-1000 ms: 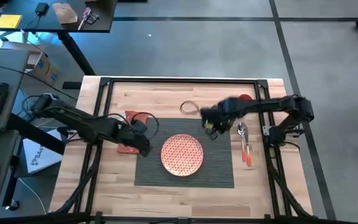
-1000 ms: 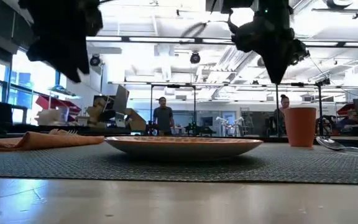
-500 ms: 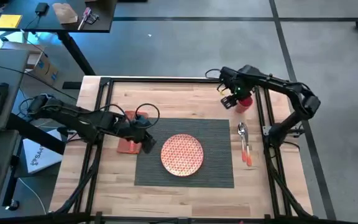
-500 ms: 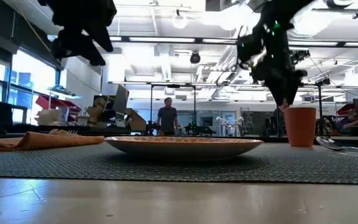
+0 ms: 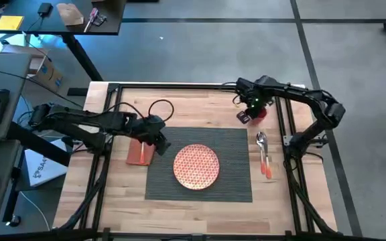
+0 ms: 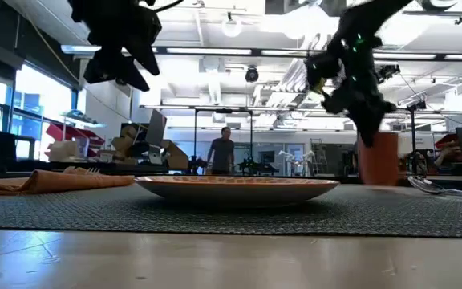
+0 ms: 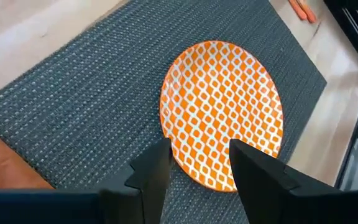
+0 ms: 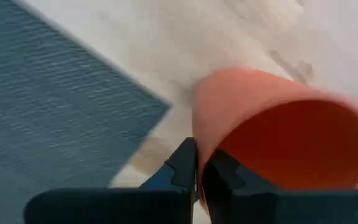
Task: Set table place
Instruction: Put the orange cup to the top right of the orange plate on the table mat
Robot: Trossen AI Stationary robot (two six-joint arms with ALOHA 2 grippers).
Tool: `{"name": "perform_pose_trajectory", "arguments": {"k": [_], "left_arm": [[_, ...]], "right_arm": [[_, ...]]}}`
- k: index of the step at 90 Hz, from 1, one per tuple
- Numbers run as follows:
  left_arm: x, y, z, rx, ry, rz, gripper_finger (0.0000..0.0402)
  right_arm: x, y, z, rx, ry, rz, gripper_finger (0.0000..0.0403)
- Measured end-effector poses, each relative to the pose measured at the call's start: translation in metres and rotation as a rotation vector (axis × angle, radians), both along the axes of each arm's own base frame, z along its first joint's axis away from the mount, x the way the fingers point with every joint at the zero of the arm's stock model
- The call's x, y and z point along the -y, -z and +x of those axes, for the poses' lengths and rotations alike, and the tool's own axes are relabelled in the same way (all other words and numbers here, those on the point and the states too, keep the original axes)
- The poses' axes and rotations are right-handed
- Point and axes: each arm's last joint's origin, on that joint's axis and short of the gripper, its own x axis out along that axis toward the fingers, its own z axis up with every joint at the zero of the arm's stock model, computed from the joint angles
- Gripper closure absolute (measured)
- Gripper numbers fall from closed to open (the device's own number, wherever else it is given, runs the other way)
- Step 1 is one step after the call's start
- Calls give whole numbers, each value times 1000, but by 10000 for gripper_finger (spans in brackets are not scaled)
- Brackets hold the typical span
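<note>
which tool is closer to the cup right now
Right. The right tool is at the cup, its fingers pinching the rim. The left tool hangs over the mat's far side, between napkin and plate.

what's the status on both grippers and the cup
Right gripper shut on cup rim, beside the mat's far right corner. Left gripper open, empty, above mat near plate. Napkin left, cutlery right. Nothing blocking.

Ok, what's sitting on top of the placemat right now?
Only the orange patterned plate rests on the placemat, near its middle. The napkin and cutlery lie on the wood beside it. The left gripper hides one mat corner.
</note>
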Motion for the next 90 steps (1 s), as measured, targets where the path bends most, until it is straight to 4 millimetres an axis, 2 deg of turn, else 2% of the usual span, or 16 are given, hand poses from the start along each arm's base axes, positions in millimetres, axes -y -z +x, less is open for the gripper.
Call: {"name": "perform_pose_trajectory", "arguments": {"k": [10, 30, 42, 57, 66, 78, 90], "left_arm": [[-5, 0, 0, -1, -3, 13, 250], [-10, 0, 0, -1, -24, 18, 250], [-10, 0, 0, 0, -26, 18, 250], [-10, 0, 0, 2, -33, 12, 250], [-10, 0, 0, 3, -48, 3, 250], [-10, 0, 0, 3, -50, 2, 250], [-10, -1, 0, 5, -56, -4, 250]], "right_arm": [[-28, -11, 24, 76, -100, -1, 402], [-70, 6, 49, 23, -164, -20, 403], [-81, 19, 61, 17, -204, -14, 403], [-85, 28, 66, -7, -225, -30, 397], [-83, 29, 69, 11, -224, -39, 368], [-83, 25, 70, 49, -249, -49, 305], [-83, 4, 66, 80, -249, -55, 236]]}}
